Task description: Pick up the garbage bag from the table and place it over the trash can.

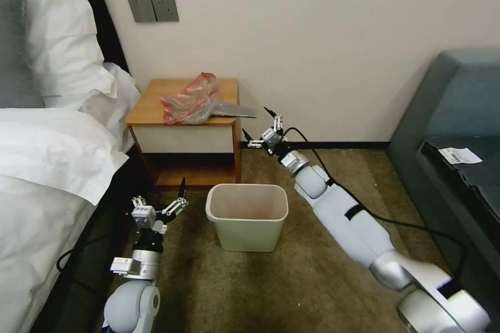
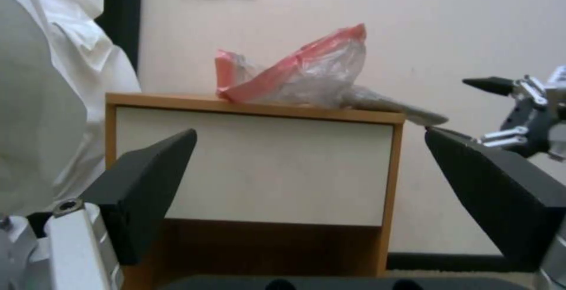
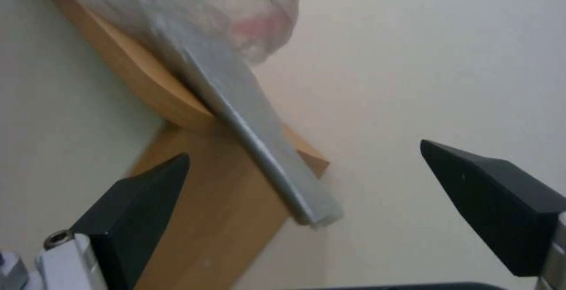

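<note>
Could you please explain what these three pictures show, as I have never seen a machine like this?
This is a wheeled robot with two arms, each ending in a two-fingered gripper. The wide picture comes from a camera on its head; the other two come from cameras on its wrists, looking out between the black fingers. A crumpled garbage bag with a red rim lies on the table, its grey tail overhanging the edge. The trash can stands on the carpet in front. The right gripper is open beside the table, near that tail. The left gripper is open, low by the bed. Neither holds anything.
</note>
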{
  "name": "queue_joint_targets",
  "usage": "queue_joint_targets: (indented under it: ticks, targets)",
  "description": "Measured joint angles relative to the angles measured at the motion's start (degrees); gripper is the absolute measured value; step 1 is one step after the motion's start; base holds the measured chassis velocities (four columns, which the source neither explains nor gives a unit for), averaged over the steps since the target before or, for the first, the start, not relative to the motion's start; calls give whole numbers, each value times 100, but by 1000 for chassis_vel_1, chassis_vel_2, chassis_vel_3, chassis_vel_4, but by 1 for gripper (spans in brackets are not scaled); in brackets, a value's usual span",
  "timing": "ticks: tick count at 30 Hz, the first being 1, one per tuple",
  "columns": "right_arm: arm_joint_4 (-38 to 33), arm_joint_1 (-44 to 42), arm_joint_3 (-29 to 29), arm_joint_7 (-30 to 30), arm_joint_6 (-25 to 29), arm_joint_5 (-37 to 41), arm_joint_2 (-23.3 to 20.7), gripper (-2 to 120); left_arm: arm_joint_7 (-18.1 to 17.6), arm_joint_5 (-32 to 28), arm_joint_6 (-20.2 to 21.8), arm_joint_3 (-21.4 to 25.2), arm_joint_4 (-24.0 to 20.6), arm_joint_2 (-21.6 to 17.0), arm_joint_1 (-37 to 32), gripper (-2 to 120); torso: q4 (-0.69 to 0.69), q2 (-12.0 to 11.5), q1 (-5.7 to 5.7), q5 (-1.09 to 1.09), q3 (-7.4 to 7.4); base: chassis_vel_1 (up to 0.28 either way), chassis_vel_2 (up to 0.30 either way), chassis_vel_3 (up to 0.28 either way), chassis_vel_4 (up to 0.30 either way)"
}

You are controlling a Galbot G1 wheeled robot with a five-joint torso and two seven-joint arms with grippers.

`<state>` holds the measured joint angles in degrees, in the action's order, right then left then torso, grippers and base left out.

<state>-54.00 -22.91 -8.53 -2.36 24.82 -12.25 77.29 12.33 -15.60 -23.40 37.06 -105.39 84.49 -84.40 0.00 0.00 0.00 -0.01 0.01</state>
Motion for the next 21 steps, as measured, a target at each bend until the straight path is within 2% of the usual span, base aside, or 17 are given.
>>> queue_joint_targets:
  ticks: [4,21]
  targets:
    - [453,381,-6,-54,40,-354,211,100,5,-14,-7,22,43,-4,1,97,1,0,0,0,-1,0,0,0,0]
    - [1218,727,10,-206,112,-1272,481,100,1,-12,-34,30,66,38,38,97,0,0,0,1,-1,0,0,0,0]
